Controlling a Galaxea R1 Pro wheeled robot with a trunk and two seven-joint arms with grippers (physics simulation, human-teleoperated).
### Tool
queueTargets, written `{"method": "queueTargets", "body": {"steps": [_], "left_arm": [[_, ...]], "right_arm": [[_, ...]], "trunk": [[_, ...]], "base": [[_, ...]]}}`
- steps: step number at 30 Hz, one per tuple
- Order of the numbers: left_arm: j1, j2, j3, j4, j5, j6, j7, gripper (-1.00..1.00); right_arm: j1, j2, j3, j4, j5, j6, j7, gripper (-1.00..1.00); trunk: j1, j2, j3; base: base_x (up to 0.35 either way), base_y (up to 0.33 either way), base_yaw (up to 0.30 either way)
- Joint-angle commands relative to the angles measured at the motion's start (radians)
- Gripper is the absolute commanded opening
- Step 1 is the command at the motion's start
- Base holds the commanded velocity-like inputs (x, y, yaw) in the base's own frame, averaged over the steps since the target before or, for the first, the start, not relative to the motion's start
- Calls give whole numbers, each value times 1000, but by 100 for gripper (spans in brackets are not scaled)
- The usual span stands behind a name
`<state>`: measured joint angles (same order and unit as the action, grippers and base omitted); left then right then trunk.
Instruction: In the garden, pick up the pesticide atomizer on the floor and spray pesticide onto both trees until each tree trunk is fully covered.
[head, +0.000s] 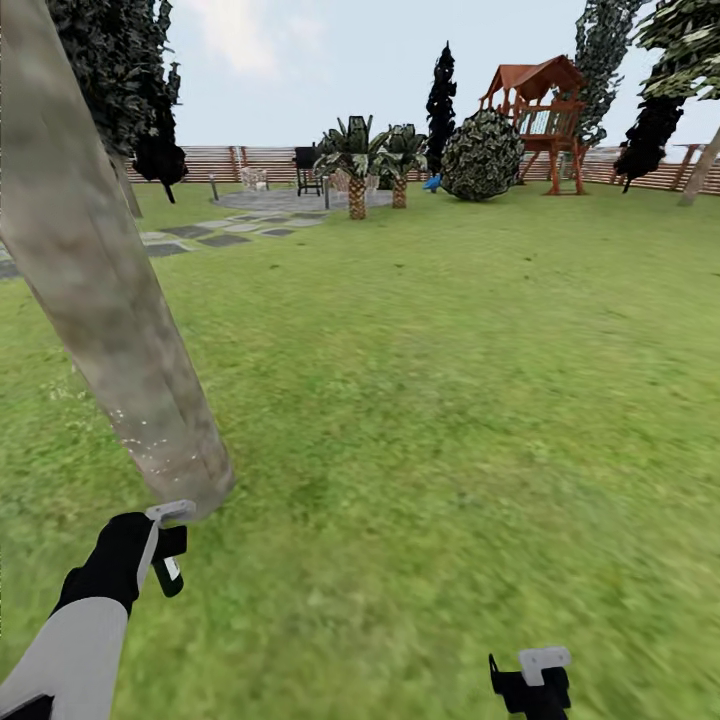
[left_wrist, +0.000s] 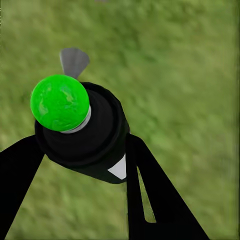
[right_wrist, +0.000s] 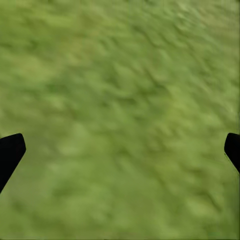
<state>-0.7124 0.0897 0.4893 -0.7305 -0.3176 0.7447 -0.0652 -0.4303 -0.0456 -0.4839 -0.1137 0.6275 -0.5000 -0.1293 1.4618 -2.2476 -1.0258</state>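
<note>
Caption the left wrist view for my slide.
Left gripper jaws clamp the black, green-capped pesticide atomizer above blurry green grass.

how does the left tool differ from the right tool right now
The left tool is shut on the pesticide atomizer; the right tool is open with nothing between its fingers. The left sits beside the tree trunk; the right hangs over open floor. Both point down at grass.

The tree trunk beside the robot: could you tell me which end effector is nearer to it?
Left. The left end effector sits just below the tree trunk base; the right end effector is far across the grass.
</note>
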Motion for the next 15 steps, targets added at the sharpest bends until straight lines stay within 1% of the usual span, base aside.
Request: {"method": "queueTargets", "body": {"steps": [1,10,12,15], "left_arm": [[-1,-1,3,-1,-9,3,-7,-100],[-1,-2,3,-1,-9,2,-7,-100],[-1,-2,3,-2,-9,2,-7,-100],[-1,-2,4,-16,-8,4,-8,-100]], "right_arm": [[-1,0,-5,2,11,-3,-6,100],[-1,1,-4,2,11,-4,-6,100],[-1,1,-4,2,11,-4,-6,100],[-1,0,-5,2,11,-3,-6,100]], "trunk": [[0,0,-1],[0,0,-1],[0,0,-1],[0,0,-1]], "base": [[182,-236,250],[182,-236,273],[163,-239,156],[53,-258,40]]}}
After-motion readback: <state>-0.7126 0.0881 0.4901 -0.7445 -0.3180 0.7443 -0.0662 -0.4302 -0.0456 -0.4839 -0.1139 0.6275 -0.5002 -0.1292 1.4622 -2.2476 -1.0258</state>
